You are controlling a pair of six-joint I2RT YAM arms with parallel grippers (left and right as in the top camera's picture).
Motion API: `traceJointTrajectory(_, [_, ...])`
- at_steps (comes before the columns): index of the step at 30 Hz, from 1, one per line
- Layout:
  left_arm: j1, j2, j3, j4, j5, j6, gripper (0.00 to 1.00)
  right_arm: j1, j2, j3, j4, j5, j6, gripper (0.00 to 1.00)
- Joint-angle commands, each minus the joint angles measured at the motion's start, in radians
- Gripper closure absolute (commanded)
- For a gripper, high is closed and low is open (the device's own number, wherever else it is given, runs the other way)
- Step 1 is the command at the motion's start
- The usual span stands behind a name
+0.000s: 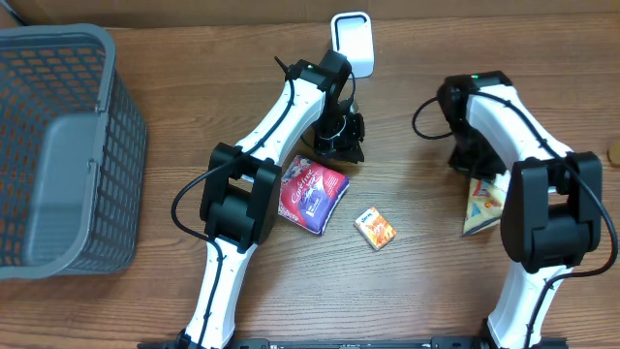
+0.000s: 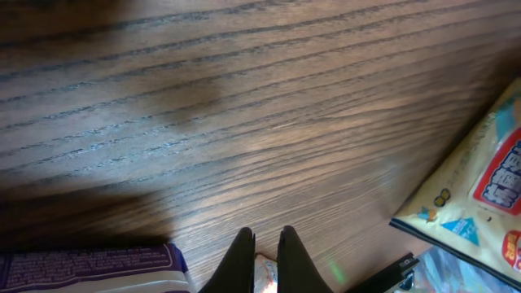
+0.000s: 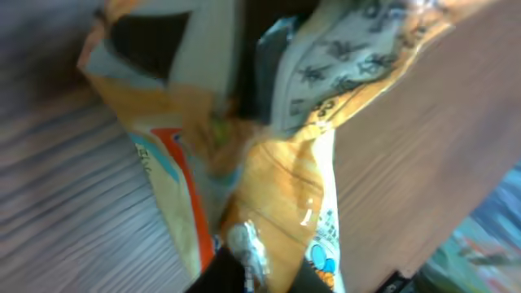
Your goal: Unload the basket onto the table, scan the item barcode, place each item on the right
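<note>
Yellow packet (image 3: 277, 187) pinched in right claw (image 3: 248, 273); left claw (image 2: 265, 238) closed

Overhead bright, sharp; left wrist dim, banded with shadow; right wrist badly motion-blurred.

Box (image 1: 375, 229) lies between pouch (image 1: 312, 193) and snack bag (image 1: 481, 206).

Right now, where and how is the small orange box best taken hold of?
Probably across its two long edges, coming straight down from above, since the small orange box lies flat and diagonal on the table, with bare wood on every side.
</note>
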Motion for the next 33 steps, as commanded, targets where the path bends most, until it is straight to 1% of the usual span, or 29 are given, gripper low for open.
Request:
traceJointTrajectory(1, [-0.006, 0.014, 0.021, 0.002, -0.010, -0.006, 0.94, 0.051, 0.002, 0.050, 0.003, -0.071, 0.006, 0.81])
traceJointTrajectory(3, [-0.006, 0.014, 0.021, 0.001, -0.009, -0.006, 0.94, 0.071, 0.002, 0.051, 0.009, -0.088, 0.006, 0.79])
traceJointTrajectory(4, [-0.006, 0.014, 0.021, 0.000, -0.009, -0.006, 0.94, 0.083, 0.002, 0.051, 0.016, -0.097, 0.006, 0.75])
traceJointTrajectory(5, [-0.006, 0.014, 0.021, 0.000, -0.009, -0.006, 0.94, 0.091, 0.002, 0.051, 0.021, -0.110, 0.006, 0.74])
traceJointTrajectory(8, [-0.006, 0.014, 0.021, 0.001, -0.009, -0.006, 0.93, 0.122, 0.002, 0.057, 0.023, -0.169, 0.005, 0.74])
traceJointTrajectory(12, [-0.008, 0.014, 0.021, 0.001, -0.010, 0.008, 0.95, 0.148, 0.002, 0.133, -0.001, -0.227, -0.071, 0.75])
traceJointTrajectory(13, [-0.008, 0.014, 0.021, 0.001, -0.009, 0.012, 0.95, 0.147, 0.002, 0.166, -0.017, -0.243, -0.078, 0.76])
traceJointTrajectory(14, [-0.008, 0.014, 0.021, 0.000, -0.010, 0.013, 0.95, 0.141, 0.002, 0.203, -0.030, -0.267, -0.101, 0.81])
traceJointTrajectory(16, [-0.008, 0.014, 0.021, 0.000, -0.009, 0.012, 0.94, 0.129, 0.002, 0.267, -0.046, -0.323, -0.162, 0.93])
traceJointTrajectory(17, [-0.008, 0.014, 0.021, 0.000, -0.009, 0.012, 0.93, 0.121, 0.002, 0.299, -0.052, -0.352, -0.194, 0.96])
traceJointTrajectory(18, [-0.008, 0.014, 0.021, 0.000, -0.009, 0.012, 0.90, 0.109, 0.002, 0.334, -0.060, -0.387, -0.228, 0.96])
traceJointTrajectory(21, [-0.008, 0.014, 0.021, 0.000, -0.009, 0.012, 0.89, 0.068, 0.001, 0.402, -0.076, -0.494, -0.299, 0.96])
traceJointTrajectory(24, [-0.008, 0.014, 0.021, 0.001, 0.001, 0.012, 0.80, 0.019, 0.002, 0.410, -0.083, -0.621, -0.396, 0.96])
traceJointTrajectory(28, [-0.008, 0.014, 0.021, 0.016, 0.030, 0.013, 0.59, -0.024, 0.002, 0.384, -0.077, -0.788, -0.497, 0.96])
traceJointTrajectory(30, [-0.008, 0.014, 0.021, 0.030, 0.034, 0.023, 0.51, -0.033, 0.002, 0.373, -0.077, -0.849, -0.537, 0.96])
traceJointTrajectory(31, [-0.008, 0.014, 0.021, 0.036, 0.047, 0.047, 0.50, -0.036, 0.002, 0.372, -0.080, -0.874, -0.550, 0.96])
traceJointTrajectory(33, [-0.006, 0.014, 0.021, 0.048, 0.120, 0.137, 0.51, -0.037, 0.002, 0.372, -0.088, -0.907, -0.580, 0.96])
